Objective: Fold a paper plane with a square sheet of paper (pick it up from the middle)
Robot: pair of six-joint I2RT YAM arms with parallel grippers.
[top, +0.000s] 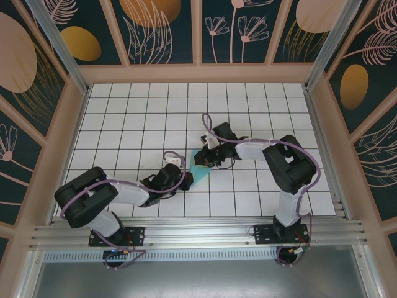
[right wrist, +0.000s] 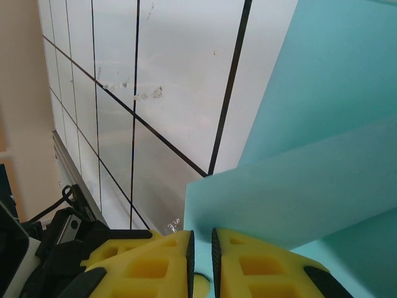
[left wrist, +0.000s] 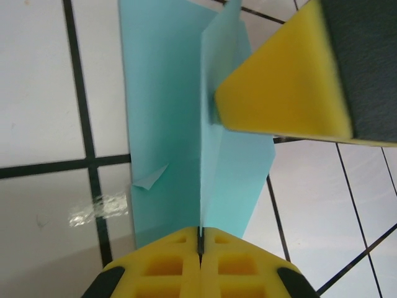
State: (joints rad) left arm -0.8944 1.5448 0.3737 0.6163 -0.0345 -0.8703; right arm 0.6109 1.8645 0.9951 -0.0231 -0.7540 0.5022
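Left gripper (left wrist: pixel 200 237), lower centre, pinching the paper sheet (left wrist: pixel 164 112) by its upright centre fold; apparently mid-folding; next, wings likely need pressing flat.

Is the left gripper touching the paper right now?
Touching. The left wrist view shows the left gripper shut, pinching the upright fold of the paper.

Plain light-turquoise paper (left wrist: pixel 164 112) on a white tabletop (left wrist: pixel 37 93) (black grid lines); the left tool (left wrist: pixel 200 239) is yellow.
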